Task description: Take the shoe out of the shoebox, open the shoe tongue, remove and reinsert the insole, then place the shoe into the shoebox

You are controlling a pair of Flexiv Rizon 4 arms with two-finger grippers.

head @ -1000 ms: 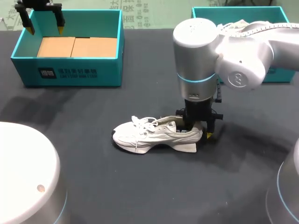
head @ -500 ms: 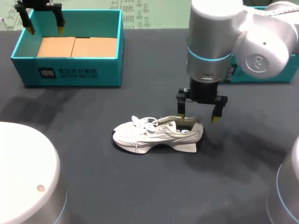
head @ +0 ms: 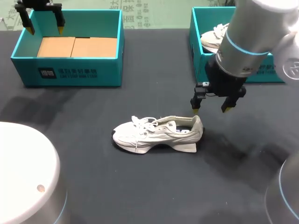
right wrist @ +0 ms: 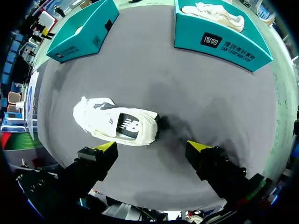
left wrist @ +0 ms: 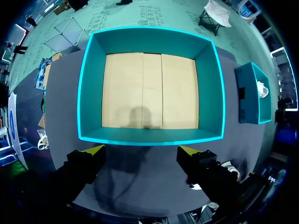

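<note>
Right tool (head: 210, 110) risen off white shoe (head: 159, 133), released, left tool (head: 45, 31) released above shoebox (head: 70, 71), dark table (head: 140, 186)

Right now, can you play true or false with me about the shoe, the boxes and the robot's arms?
1. The white sneaker lies on the table, outside both boxes. True.
2. The right arm has its jaws shut on the sneaker. False: they are open, raised near its heel, touching nothing.
3. The left shoebox has a shoe in it. False: only its cardboard floor shows.
4. The right shoebox holds another white shoe. True.
5. The left arm has its jaws open above the left shoebox's rim. True.
</note>
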